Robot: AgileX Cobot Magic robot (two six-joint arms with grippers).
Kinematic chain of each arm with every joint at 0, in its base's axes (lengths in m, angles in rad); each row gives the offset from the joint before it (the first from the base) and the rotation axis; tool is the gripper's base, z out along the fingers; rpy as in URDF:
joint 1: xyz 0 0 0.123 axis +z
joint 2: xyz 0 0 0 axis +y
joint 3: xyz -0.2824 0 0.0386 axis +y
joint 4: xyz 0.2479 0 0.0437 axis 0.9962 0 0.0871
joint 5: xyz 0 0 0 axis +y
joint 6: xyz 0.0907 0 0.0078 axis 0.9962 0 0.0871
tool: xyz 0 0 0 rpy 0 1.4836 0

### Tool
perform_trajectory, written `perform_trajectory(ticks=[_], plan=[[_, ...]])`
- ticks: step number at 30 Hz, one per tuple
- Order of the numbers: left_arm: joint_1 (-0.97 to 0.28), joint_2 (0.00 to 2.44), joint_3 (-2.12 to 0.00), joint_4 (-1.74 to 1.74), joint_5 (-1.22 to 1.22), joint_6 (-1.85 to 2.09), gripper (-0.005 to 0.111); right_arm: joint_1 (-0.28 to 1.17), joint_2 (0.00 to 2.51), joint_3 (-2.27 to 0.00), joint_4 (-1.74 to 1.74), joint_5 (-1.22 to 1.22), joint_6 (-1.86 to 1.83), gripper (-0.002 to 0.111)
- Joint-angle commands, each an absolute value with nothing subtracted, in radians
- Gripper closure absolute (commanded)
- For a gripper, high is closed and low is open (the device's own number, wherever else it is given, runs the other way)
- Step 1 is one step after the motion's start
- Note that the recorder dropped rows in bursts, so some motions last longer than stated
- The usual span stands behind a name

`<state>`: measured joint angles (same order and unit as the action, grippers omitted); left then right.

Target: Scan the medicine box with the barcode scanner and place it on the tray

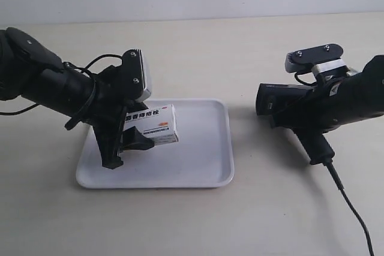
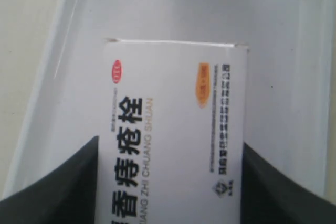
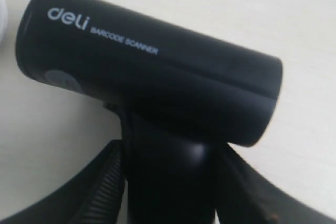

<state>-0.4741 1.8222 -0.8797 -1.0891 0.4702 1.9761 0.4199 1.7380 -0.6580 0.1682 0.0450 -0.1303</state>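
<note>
- Left end effector (image 1: 129,142), left of centre in the exterior view, is clamped on the medicine box (image 1: 151,124), one dark finger (image 2: 52,187) pressed on each long side in the left wrist view.
- The box hangs over the left half of the white tray (image 1: 204,166); whether its lower edge touches the tray floor, I cannot tell.
- In the left wrist view, the tray (image 2: 294,51) fills the frame behind the box (image 2: 173,129), printed face up to the camera.
- Over at the right of the exterior view, the right end effector (image 1: 312,121) grips the black barcode scanner (image 1: 282,103), its head pointing towards the tray, well apart from the box, cable trailing to the lower right across the worktop (image 1: 270,220).
- The right wrist view confirms it: fingers closed around the handle of the scanner (image 3: 147,72).
- My read: this is the placing step, with the scanner held off to the side.
- Next move calls for lowering the box flat onto the tray, then spreading the fingers gently so the light carton doesn't tip or stick.
</note>
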Motion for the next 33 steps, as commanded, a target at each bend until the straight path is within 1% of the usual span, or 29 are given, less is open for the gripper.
perform_trajectory(ticks=[1, 5, 6, 8, 10, 14, 15, 16, 18, 19, 22, 24, 26, 29, 30, 32, 33], plan=[[-0.479, 1.865, -0.885, -1.116, 0.461, 1.985, 0.106, 0.412, 1.762, -0.667, 0.184, 0.0, -0.128, 0.087], [-0.479, 1.914, -0.885, -1.184, 0.423, 2.019, 0.105, 0.412, 1.768, -0.667, 0.184, 0.0, -0.128, 0.063], [-0.479, 1.922, -0.887, -1.189, 0.423, 2.019, 0.104, 0.412, 1.768, -0.667, 0.184, 0.0, -0.128, 0.058], [-0.479, 1.935, -0.893, -1.189, 0.425, 2.019, 0.097, 0.412, 1.768, -0.667, 0.184, 0.0, -0.125, 0.049], [-0.479, 1.945, -0.898, -1.193, 0.431, 2.012, 0.085, 0.412, 1.768, -0.667, 0.191, 0.0, -0.1, 0.04], [-0.479, 1.961, -0.898, -1.22, 0.431, 2.009, 0.048, 0.412, 1.766, -0.667, 0.196, 0.0, -0.077, 0.022], [-0.479, 1.966, -0.898, -1.228, 0.428, 2.008, 0.041, 0.412, 1.759, -0.667, 0.198, 0.0, -0.077, 0.019], [-0.479, 1.968, -0.898, -1.228, 0.434, 2.008, 0.032, 0.412, 1.743, -0.667, 0.198, 0.019, -0.081, 0.016], [-0.479, 1.965, -0.898, -1.22, 0.434, 2.012, 0.021, 0.412, 1.703, -0.667, 0.198, 0.052, -0.088, 0.015], [-0.479, 1.961, -0.898, -1.22, 0.434, 2.012, 0.015, 0.412, 1.66, -0.667, 0.198, 0.075, -0.088, 0.015], [-0.479, 1.927, -0.898, -1.233, 0.434, 1.989, 0.005, 0.412, 1.526, -0.667, 0.198, 0.132, -0.088, 0.015], [-0.477, 1.884, -0.898, -1.234, 0.434, 1.925, 0.002, 0.412, 1.41, -0.667, 0.198, 0.177, -0.09, 0.018], [-0.475, 1.825, -0.898, -1.232, 0.434, 1.862, 0.003, 0.412, 1.3, -0.667, 0.198, 0.215, -0.098, 0.023], [-0.466, 1.697, -0.898, -1.185, 0.475, 1.727, 0.005, 0.412, 1.129, -0.655, 0.211, 0.244, -0.098, 0.042], [-0.455, 1.651, -0.898, -1.162, 0.507, 1.68, 0.007, 0.412, 1.067, -0.643, 0.21, 0.238, -0.098, 0.051], [-0.428, 1.566, -0.898, -1.117, 0.58, 1.583, 0.018, 0.412, 0.944, -0.604, 0.21, 0.217, -0.098, 0.071], [-0.409, 1.52, -0.898, -1.099, 0.626, 1.544, 0.027, 0.412, 0.884, -0.58, 0.21, 0.211, -0.098, 0.08]])
